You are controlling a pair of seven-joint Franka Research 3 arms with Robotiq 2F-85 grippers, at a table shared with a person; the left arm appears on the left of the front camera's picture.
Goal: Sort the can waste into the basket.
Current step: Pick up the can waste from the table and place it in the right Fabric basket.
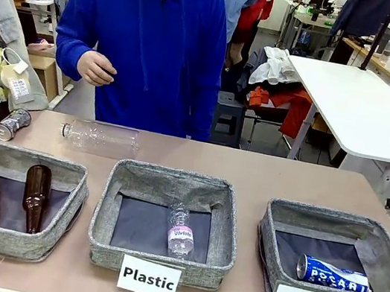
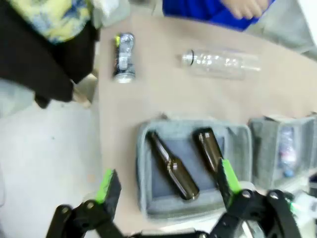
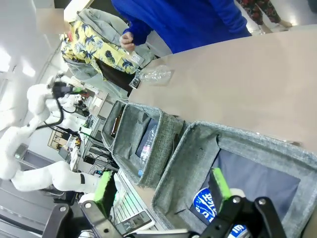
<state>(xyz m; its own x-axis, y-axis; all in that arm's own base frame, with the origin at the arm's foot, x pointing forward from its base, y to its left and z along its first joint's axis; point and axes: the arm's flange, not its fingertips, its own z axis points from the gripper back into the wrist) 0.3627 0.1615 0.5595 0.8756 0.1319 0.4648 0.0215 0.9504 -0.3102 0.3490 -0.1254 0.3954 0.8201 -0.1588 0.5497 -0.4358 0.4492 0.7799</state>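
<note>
We see the left gripper [image 2: 167, 182] with its jaws spread wide and nothing between them, hanging over the "Bottle" basket [image 2: 143, 168], where two brown glass bottles [image 2: 173, 166] lie side by side. The silver can [image 2: 123, 57] is well apart from this gripper. In the left wrist view it lies on its side on the bare desk [image 2: 163, 99], beyond the basket and close to the desk's edge. In the front view we find it at the far left corner. A large clear plastic bottle [image 2: 220, 62] lies on the desk beside it, in front of a person in a blue hoodie whose hand [image 1: 95, 68] is held loosely at the waist.

The right gripper [image 3: 161, 184] is likewise released and grasps nothing. It hangs up at the right end of the "Can" basket [image 3: 183, 168]. The blue can [image 3: 205, 206] lies on its side on this basket's dark base, below the gripper and next to one green-padded finger [image 3: 219, 183] in the right wrist view; we cannot tell whether they touch. In the front view the blue can rests in the basket's near right part.

The middle "Plastic" basket [image 1: 112, 207] holds a small clear bottle [image 1: 180, 232].
</note>
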